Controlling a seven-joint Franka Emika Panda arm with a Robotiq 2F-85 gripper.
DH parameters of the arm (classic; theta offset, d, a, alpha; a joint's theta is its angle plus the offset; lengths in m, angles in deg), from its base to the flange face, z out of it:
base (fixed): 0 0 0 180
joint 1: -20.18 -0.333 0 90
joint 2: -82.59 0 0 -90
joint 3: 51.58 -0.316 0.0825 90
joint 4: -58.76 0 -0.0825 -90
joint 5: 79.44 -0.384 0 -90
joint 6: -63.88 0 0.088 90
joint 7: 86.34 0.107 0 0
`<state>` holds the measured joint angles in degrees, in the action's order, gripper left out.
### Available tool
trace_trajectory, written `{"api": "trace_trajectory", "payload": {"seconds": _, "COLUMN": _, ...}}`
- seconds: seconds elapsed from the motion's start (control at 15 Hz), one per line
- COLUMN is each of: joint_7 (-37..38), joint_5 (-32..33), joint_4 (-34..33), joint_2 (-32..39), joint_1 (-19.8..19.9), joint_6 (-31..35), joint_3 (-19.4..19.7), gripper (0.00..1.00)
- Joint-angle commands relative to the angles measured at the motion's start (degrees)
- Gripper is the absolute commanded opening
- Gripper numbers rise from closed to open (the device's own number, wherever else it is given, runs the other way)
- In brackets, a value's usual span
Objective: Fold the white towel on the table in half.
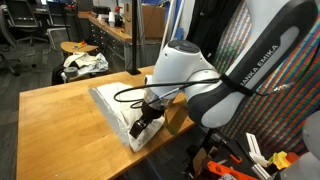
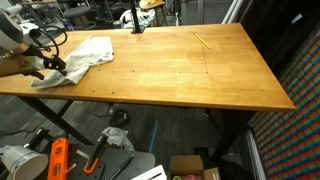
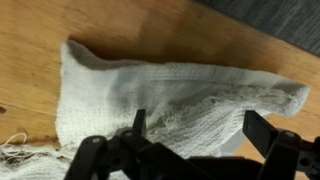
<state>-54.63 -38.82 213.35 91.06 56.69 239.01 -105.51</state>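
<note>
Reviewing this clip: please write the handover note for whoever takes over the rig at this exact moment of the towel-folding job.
Gripper: open, fingers set wide apart, low over the white towel; nothing looks clamped in the wrist view.
Towel: at one end of the table, close to the edge, rumpled and uneven.
Done: no clean half fold visible yet.
Left: probably pinch one edge, carry it over to the opposite edge, then release.
</note>
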Motion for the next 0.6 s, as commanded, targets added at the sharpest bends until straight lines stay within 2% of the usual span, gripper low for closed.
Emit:
{"api": "trace_trajectory", "payload": {"seconds": 0.0, "joint_7": -9.26, "joint_5": -6.4, "joint_4": -0.5, "joint_2": 4.36, "joint_1": 10.42, "joint_6": 1.66, "joint_3": -9.57, "gripper": 1.0}}
{"api": "trace_trajectory", "payload": {"seconds": 0.27, "joint_7": -9.81, "joint_5": -9.67, "joint_4": -1.99, "joint_2": 5.29, "joint_1": 23.72, "joint_6": -1.67, "joint_3": -22.41, "gripper": 1.0}}
{"api": "trace_trajectory", "payload": {"seconds": 0.53, "joint_7": -6.01, "joint_5": -12.28, "joint_4": -5.32, "joint_2": 2.29, "joint_1": 37.07, "joint_6": -9.2, "joint_3": -35.42, "gripper": 1.0}}
